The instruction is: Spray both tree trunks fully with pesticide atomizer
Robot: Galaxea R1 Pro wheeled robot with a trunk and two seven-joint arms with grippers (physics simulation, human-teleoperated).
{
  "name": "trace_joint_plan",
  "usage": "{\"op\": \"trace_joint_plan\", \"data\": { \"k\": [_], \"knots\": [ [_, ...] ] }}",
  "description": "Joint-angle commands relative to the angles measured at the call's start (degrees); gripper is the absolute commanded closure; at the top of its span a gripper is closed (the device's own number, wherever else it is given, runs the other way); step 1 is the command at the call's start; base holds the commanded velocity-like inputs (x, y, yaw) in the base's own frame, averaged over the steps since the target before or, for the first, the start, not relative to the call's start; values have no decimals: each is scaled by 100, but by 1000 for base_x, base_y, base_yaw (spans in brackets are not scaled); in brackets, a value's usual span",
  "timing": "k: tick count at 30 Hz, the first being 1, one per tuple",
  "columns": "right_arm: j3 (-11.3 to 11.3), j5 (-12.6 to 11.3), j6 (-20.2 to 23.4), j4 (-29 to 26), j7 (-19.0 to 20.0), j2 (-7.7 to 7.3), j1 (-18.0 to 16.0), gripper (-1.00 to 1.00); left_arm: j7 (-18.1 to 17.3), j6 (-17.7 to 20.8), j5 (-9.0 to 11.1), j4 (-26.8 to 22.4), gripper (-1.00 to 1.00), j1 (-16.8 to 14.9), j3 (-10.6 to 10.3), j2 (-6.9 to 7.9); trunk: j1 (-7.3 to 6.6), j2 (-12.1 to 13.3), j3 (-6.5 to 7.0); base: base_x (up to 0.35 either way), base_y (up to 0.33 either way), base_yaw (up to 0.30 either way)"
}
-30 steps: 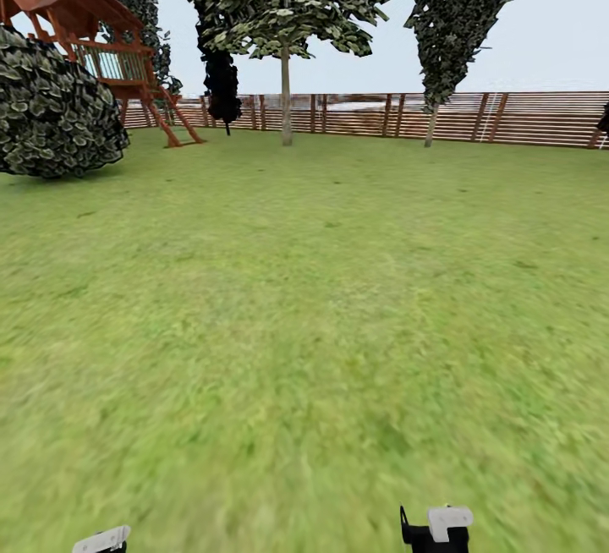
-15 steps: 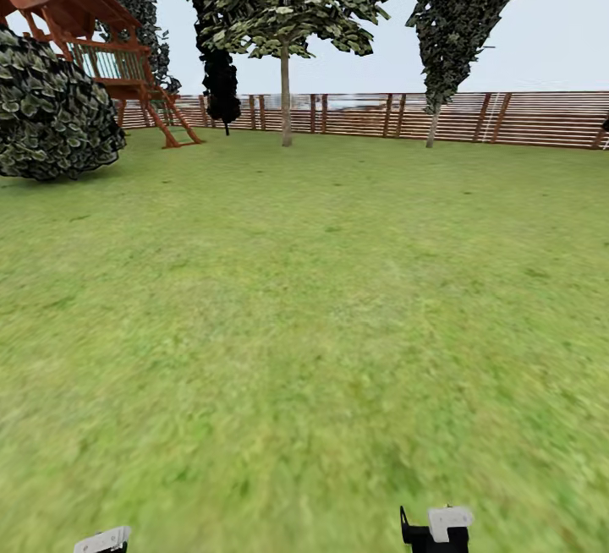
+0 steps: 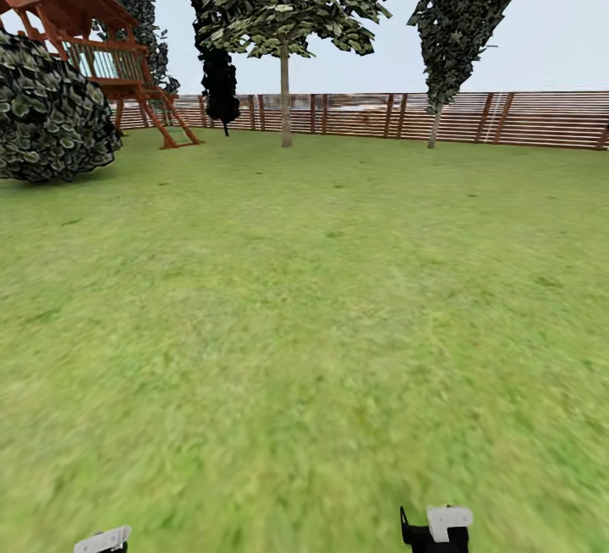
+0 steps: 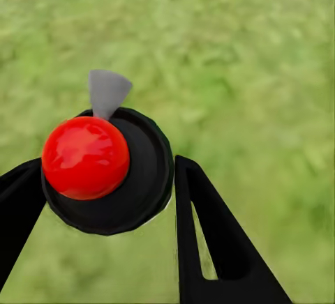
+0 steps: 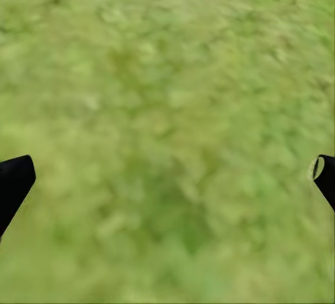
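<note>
Gripping the pesticide atomizer (image 4: 105,168), the left gripper (image 4: 105,199) is leaving its black body in view; its red top is showing. Right gripper (image 5: 167,178) jaws are standing apart over lawn (image 3: 321,299), tips cropped. One tree (image 3: 285,46) is standing at twelve o'clock.

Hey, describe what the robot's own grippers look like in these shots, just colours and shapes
The left gripper has matte black, flat, tapering fingers, one with a slot cut through it. The right gripper shows matching black fingertips. From the head camera, each arm end carries a pale grey block, the right one on a black housing. No cables or markings visible.
</note>
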Motion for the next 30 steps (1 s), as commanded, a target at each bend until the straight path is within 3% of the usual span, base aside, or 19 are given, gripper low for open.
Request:
{"op": "trace_joint_plan", "data": {
  "k": [1,30],
  "knots": [
    [51,-41,-13,2,-18,1,-3,-100,-27,-24,-53,3,100,-6,48,-2,3,-2,-5,338,0,0],
    [51,-42,-14,1,-18,1,-3,-100,-18,-21,-45,1,100,-6,54,7,3,-2,-5,338,0,0]
  ]
}}
